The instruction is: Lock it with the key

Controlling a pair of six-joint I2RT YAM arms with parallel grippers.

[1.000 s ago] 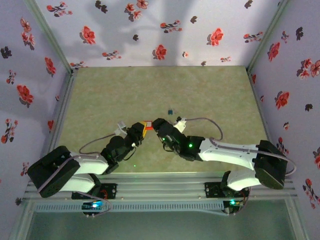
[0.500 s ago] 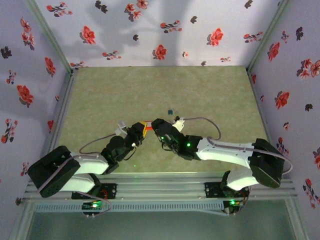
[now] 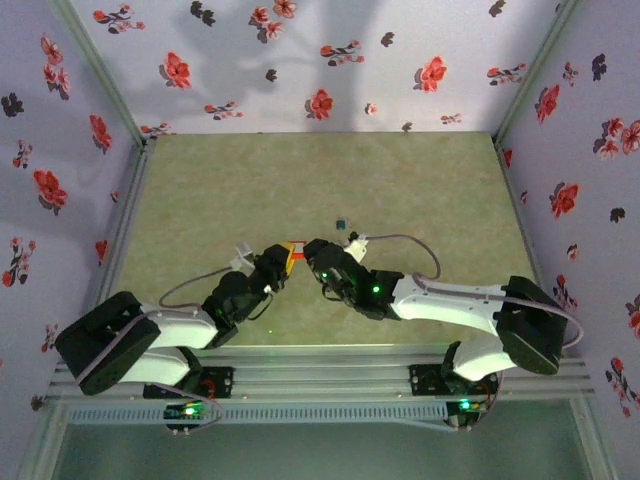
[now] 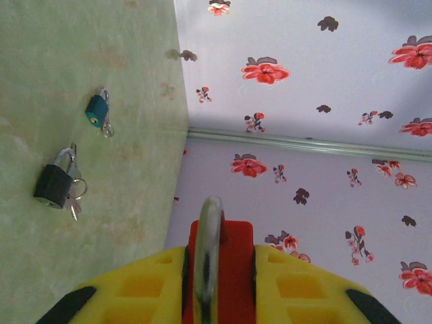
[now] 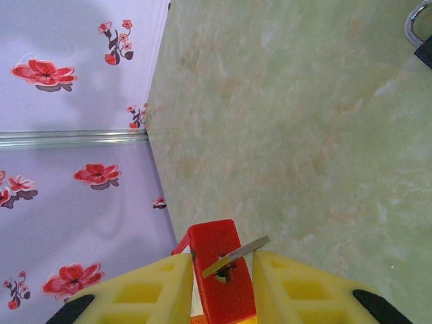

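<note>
Tiny key at keyhole of padlock
Light, stiff, slippery: pinch by the head; padlock clamped in left gripper; cannot tell hold of right gripper.

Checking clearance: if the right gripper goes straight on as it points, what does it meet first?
The padlock, sitting between its jaws right ahead, key blade at its keyhole. The left gripper holds that padlock. Exact gap unclear.

Open tabletop beyond black padlock and seemingly teal padlock
</note>
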